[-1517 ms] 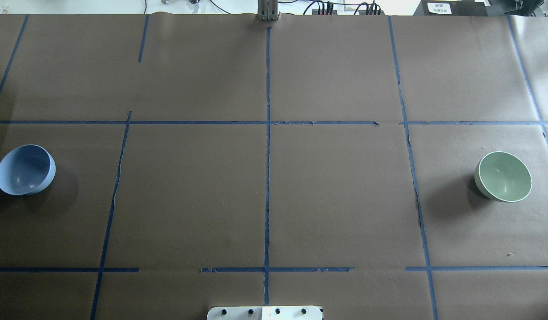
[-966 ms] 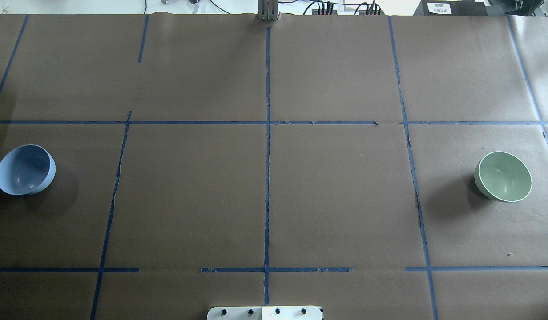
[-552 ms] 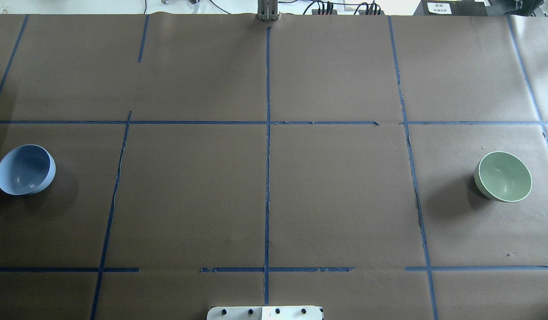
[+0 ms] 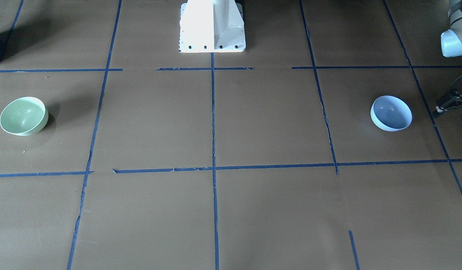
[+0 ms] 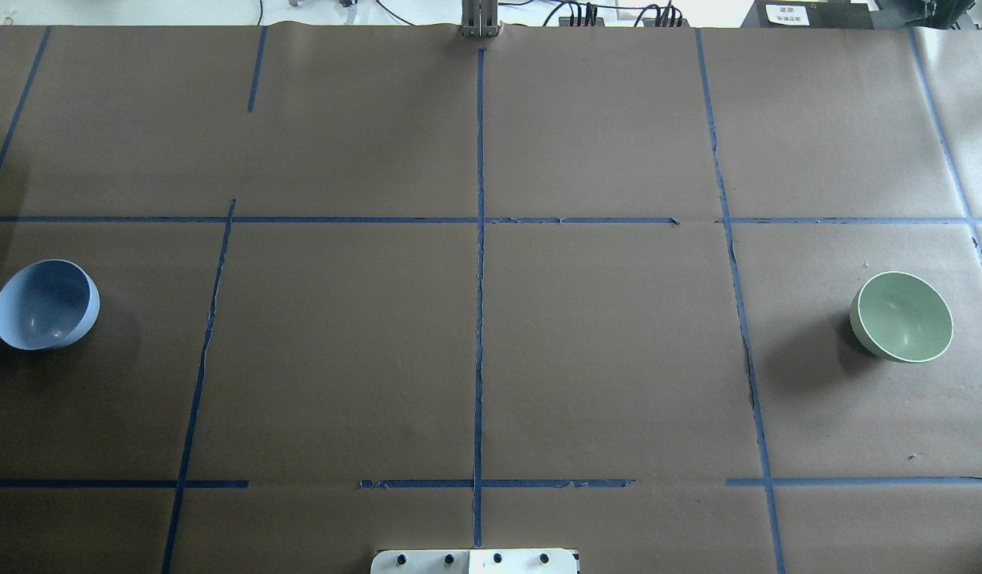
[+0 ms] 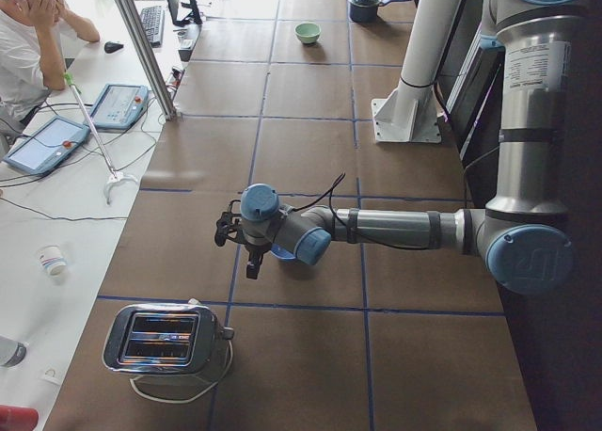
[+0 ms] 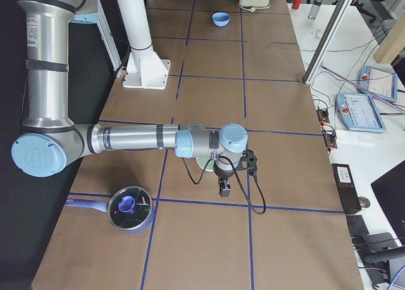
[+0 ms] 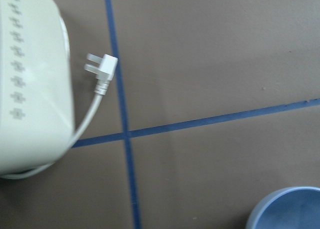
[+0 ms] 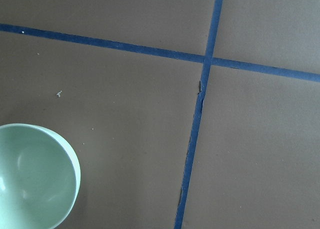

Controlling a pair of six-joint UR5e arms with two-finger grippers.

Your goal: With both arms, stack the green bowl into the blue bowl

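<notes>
The green bowl [image 5: 901, 316] stands upright on the table's right side; it also shows in the front view [image 4: 24, 116] and at the lower left of the right wrist view [image 9: 30, 174]. The blue bowl [image 5: 45, 304] stands upright at the far left [image 4: 391, 113] and shows in the corner of the left wrist view [image 8: 290, 209]. My left gripper [image 6: 252, 264] hangs above the table beside the blue bowl. My right gripper [image 7: 224, 190] hangs beside the green bowl. Neither gripper touches a bowl. Both are open.
A toaster [image 6: 165, 340] stands at the table's left end, its plug [image 8: 102, 69] lying loose. A lidded pot [image 7: 130, 209] sits at the right end. The white pedestal [image 4: 212, 26] is at the robot's edge. An operator [image 6: 28, 36] sits beside the table.
</notes>
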